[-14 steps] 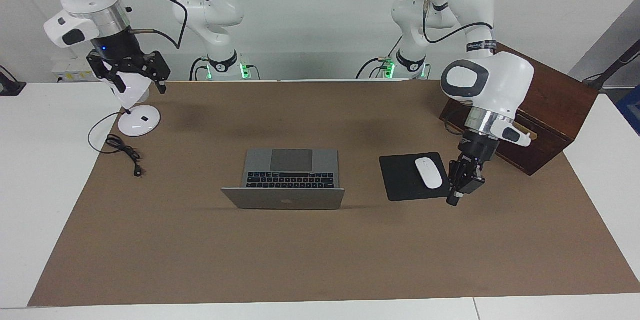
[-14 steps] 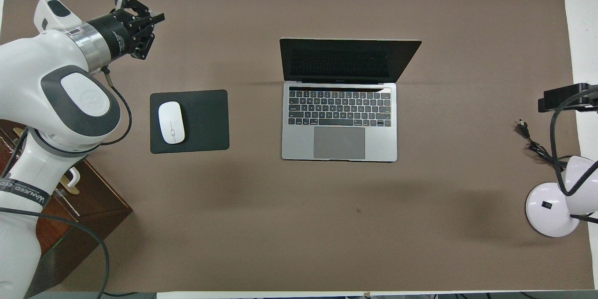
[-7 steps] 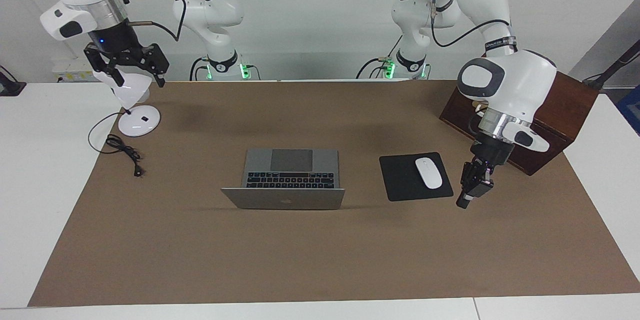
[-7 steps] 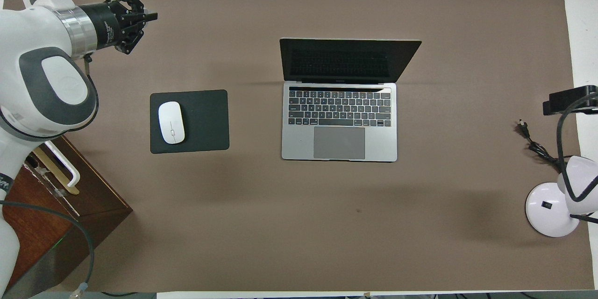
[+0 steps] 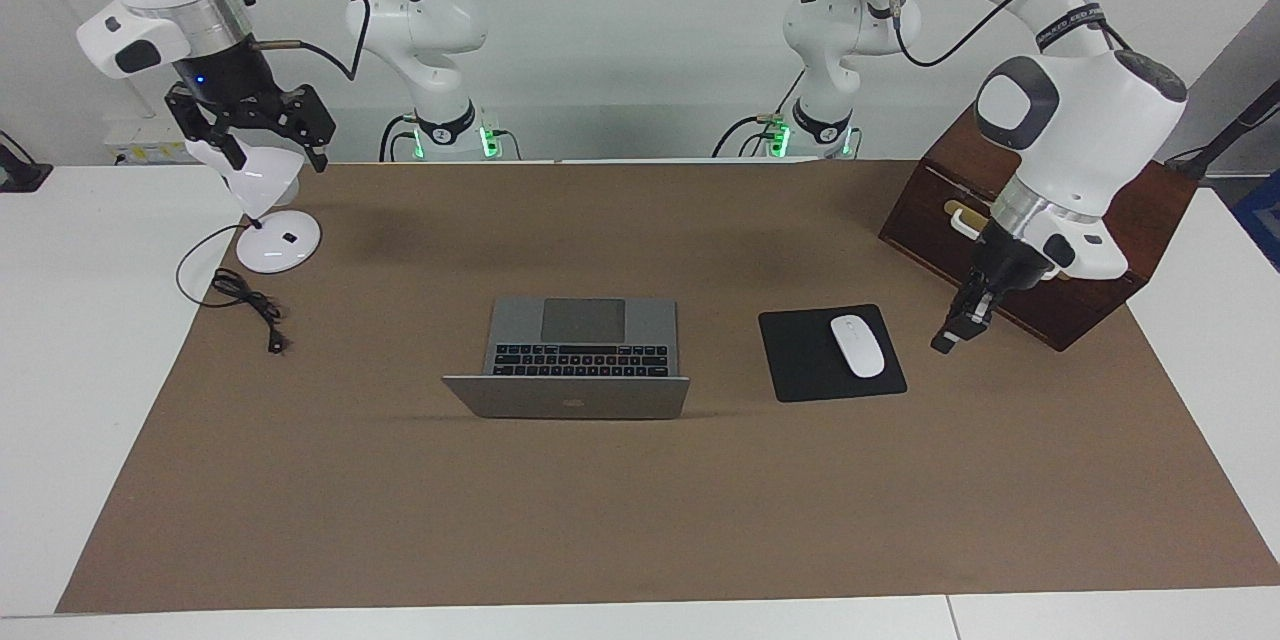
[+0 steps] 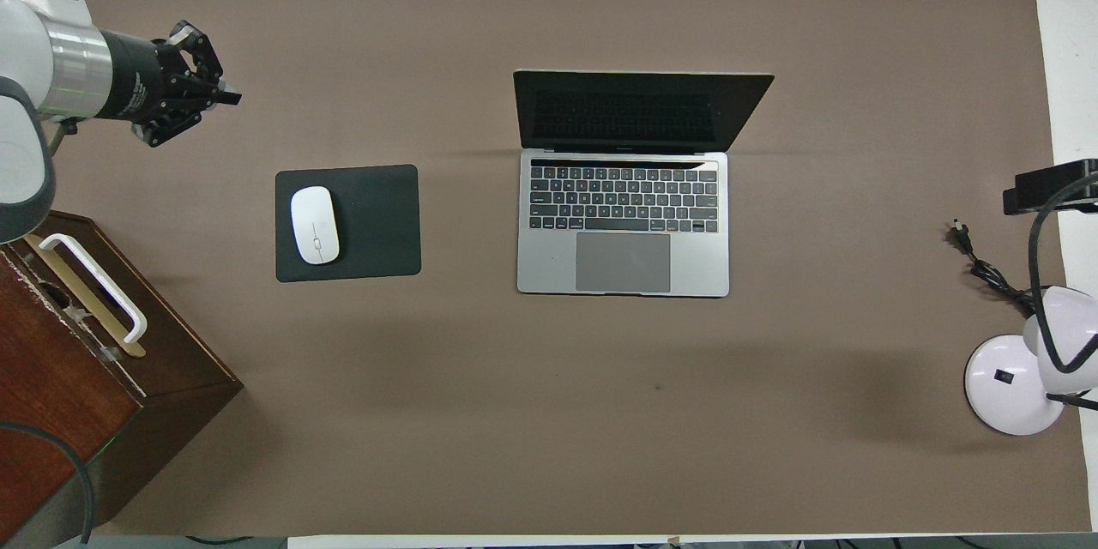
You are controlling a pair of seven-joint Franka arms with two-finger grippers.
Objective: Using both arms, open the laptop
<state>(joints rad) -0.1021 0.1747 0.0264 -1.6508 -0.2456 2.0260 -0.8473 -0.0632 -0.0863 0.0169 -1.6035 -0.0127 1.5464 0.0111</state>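
Note:
The silver-grey laptop [image 5: 566, 372] [image 6: 623, 223] stands open in the middle of the brown mat, lid upright, with the black keyboard and grey trackpad showing. My left gripper [image 5: 944, 341] [image 6: 228, 95] hangs in the air over the mat beside the mouse pad, toward the left arm's end of the table. Its fingers are together and hold nothing. My right gripper [image 5: 278, 160] is open and empty, raised over the white lamp at the right arm's end. Only its edge shows in the overhead view [image 6: 1051, 187]. Neither gripper touches the laptop.
A black mouse pad [image 5: 805, 360] [image 6: 369, 223] with a white mouse [image 5: 857, 346] [image 6: 315, 225] lies beside the laptop. A dark wooden box [image 5: 1080, 250] [image 6: 77, 369] stands at the left arm's end. A white lamp [image 5: 278, 242] [image 6: 1012, 384] and its black cable [image 5: 250, 303] [image 6: 986, 270] lie at the right arm's end.
My left gripper has risen and drawn back from beside the mouse pad toward the wooden box. My right gripper has lifted slightly over the lamp. The laptop has not moved.

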